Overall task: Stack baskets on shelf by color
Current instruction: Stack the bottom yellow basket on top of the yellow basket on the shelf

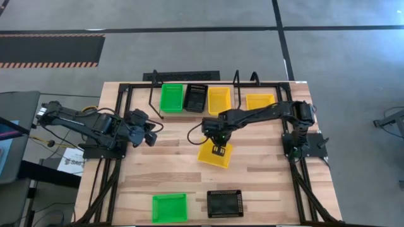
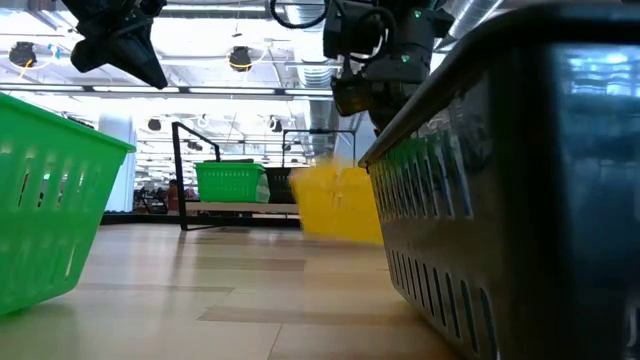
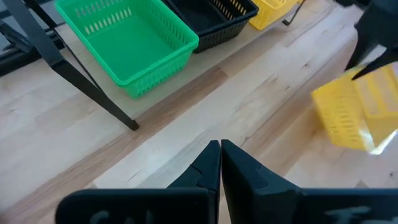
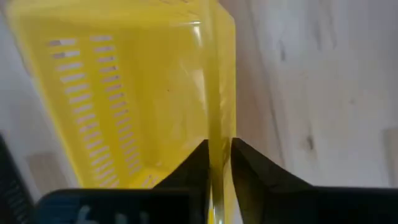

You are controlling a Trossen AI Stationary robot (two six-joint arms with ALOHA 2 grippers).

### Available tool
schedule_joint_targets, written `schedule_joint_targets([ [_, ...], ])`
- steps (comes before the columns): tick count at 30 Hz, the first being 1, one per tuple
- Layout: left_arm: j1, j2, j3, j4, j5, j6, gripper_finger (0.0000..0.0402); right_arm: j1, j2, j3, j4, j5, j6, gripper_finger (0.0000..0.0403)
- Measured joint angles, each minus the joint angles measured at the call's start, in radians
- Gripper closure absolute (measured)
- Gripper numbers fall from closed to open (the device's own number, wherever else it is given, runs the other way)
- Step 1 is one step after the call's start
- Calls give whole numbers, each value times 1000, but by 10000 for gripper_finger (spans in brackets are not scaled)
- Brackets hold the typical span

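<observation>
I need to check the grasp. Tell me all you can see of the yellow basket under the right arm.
The yellow basket is shallow, rectangular, plastic-looking, with slotted walls. It sits askew mid-table, in front of the shelf. The right claw straddles one wall, a finger on each side. The low view blurs its base.

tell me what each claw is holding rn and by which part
The right claw is letting go of the yellow basket, its fingers apart around one side wall at its rim. The left claw is shut and holds nothing.
</observation>
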Motion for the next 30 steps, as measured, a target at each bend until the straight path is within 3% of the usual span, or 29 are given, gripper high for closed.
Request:
schedule_joint_targets([
  [12, 0, 0, 0, 0, 8, 18, 401, -24, 0, 87, -98, 12, -17, 252],
  [17, 0, 0, 0, 0, 8, 19, 401, -27, 0, 215, -240, 14, -19, 246],
  [21, 0, 4, 0, 29, 24, 47, 401, -40, -3, 309, -479, 105, -26, 252],
  [24, 0, 33, 0, 125, 72, 170, 401, -58, -33, 356, -668, 167, -4, 262],
  [30, 47, 207, 12, 488, 190, 489, 401, -75, -213, 358, -675, 181, 121, 273],
])
